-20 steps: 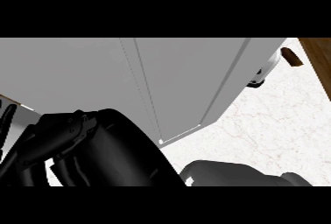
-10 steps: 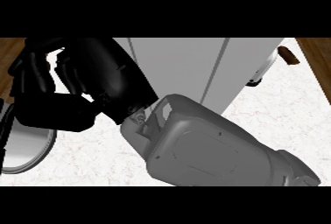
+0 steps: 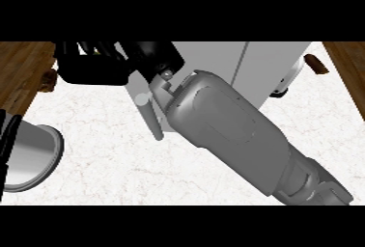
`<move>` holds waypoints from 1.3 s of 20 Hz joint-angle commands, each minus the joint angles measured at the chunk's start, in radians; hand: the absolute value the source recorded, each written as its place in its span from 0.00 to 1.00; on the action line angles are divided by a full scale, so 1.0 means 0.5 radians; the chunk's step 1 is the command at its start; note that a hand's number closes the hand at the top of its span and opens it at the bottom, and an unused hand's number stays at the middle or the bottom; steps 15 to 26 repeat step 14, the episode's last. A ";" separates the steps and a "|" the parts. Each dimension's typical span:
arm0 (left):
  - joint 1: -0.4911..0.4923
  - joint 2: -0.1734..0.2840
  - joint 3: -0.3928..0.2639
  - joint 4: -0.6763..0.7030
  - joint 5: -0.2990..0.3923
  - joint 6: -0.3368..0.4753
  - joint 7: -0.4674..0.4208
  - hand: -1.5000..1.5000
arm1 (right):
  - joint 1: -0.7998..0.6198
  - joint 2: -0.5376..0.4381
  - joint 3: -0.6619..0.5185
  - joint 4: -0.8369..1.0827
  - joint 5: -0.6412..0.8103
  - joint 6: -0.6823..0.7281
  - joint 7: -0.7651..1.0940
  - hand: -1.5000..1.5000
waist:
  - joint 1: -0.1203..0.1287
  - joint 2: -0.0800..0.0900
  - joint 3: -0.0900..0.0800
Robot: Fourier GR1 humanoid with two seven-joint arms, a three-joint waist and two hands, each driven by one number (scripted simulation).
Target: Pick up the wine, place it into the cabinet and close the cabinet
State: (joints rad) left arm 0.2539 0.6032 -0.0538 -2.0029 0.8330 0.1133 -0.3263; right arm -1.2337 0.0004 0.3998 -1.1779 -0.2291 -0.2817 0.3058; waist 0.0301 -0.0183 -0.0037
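The black right hand (image 3: 118, 60) is stretched to the grey box cabinet (image 3: 274, 62); finger state cannot be told; door closing seems underway.

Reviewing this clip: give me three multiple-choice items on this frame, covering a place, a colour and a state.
1. Where does the right hand show?
A. upper left
B. lower right
C. bottom centre

2. What colour is the cabinet?
A. red
B. green
C. grey

3. How is the forearm posed?
A. lying along the left edge
B. stretched diagonally from lower right to upper left
C. out of view

Answers:
1 A: the black right hand sits near the top left, beside the cabinet.
2 C: its front panels are plain grey.
3 B: the forearm crosses above the counter on a slant, up to the hand.
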 commanded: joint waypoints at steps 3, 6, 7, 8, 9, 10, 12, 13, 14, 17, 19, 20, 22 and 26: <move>-0.086 -0.010 0.061 0.100 0.013 -0.017 0.034 0.00 | 0.033 -0.177 -0.213 0.281 -0.052 0.195 -0.159 1.00 | -0.033 0.056 0.006; -0.058 -0.029 0.031 0.087 -0.013 -0.053 0.014 0.00 | 0.005 -0.167 -0.155 0.355 0.072 0.111 -0.167 1.00 | -0.025 0.051 0.004; -0.086 0.000 0.042 -0.022 -0.016 0.010 0.065 0.00 | 0.080 -0.198 -0.154 0.397 0.063 0.178 -0.277 1.00 | -0.009 0.058 0.007; -0.109 -0.029 0.011 0.040 -0.006 0.003 0.071 0.00 | 0.027 -0.236 -0.168 0.391 0.069 0.194 -0.234 1.00 | -0.028 0.059 0.006; -0.091 -0.001 0.054 0.041 0.001 0.003 0.082 0.00 | 0.062 -0.208 -0.128 0.420 0.131 0.137 -0.294 1.00 | -0.012 0.060 0.005; -0.115 0.016 0.096 0.106 0.034 -0.083 0.056 0.00 | -0.020 -0.234 -0.180 0.462 0.100 0.179 -0.273 1.00 | -0.002 0.067 0.002; -0.110 -0.047 -0.008 0.038 -0.006 -0.002 0.083 0.00 | 0.045 -0.236 -0.153 0.481 0.114 0.197 -0.325 1.00 | -0.004 0.069 0.005; -0.132 -0.043 -0.013 0.069 -0.043 -0.003 0.071 0.00 | -0.019 -0.243 -0.181 0.475 0.110 0.200 -0.313 1.00 | -0.010 0.066 0.004; -0.184 -0.028 0.032 0.079 -0.006 0.017 0.102 0.00 | 0.033 -0.268 -0.173 0.460 0.109 0.223 -0.341 1.00 | -0.024 0.068 0.005; -0.184 -0.028 0.032 0.079 -0.006 0.017 0.102 0.00 | 0.033 -0.268 -0.173 0.460 0.109 0.223 -0.341 1.00 | -0.024 0.068 0.005; -0.184 -0.028 0.032 0.079 -0.006 0.017 0.102 0.00 | 0.033 -0.268 -0.173 0.460 0.109 0.223 -0.341 1.00 | -0.024 0.068 0.005; -0.184 -0.028 0.032 0.079 -0.006 0.017 0.102 0.00 | 0.033 -0.268 -0.173 0.460 0.109 0.223 -0.341 1.00 | -0.024 0.068 0.005; -0.184 -0.028 0.032 0.079 -0.006 0.017 0.102 0.00 | 0.033 -0.268 -0.173 0.460 0.109 0.223 -0.341 1.00 | -0.024 0.068 0.005; -0.184 -0.028 0.032 0.079 -0.006 0.017 0.102 0.00 | 0.033 -0.268 -0.173 0.460 0.109 0.223 -0.341 1.00 | -0.024 0.068 0.005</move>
